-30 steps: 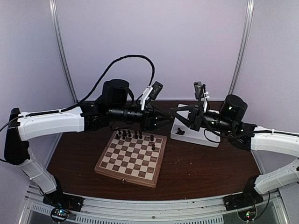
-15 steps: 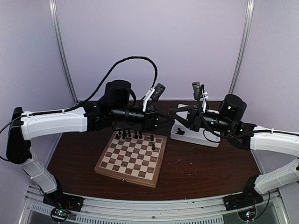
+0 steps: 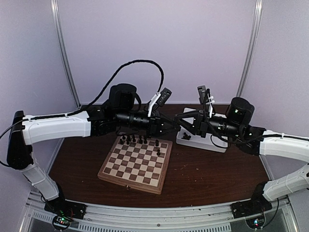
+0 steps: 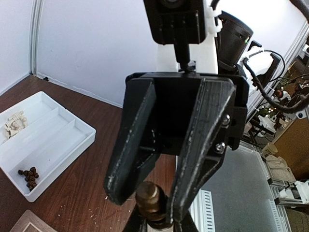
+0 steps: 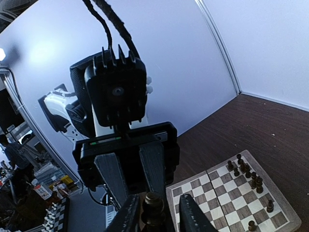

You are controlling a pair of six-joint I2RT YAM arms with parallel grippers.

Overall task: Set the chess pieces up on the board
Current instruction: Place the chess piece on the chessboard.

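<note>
Apparently for a mid-air handover, the left gripper (image 3: pixel 174 125) clamps a dark brown turned wooden chess piece (image 4: pixel 147 194) while the right gripper (image 4: pixel 150 202) flanks it, hold unclear.

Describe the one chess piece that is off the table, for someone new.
Above the gap between the board and the white tray, the left end effector and right end effector meet tip to tip. The dark brown chess piece between their tips is the only one in mid-air.
</note>
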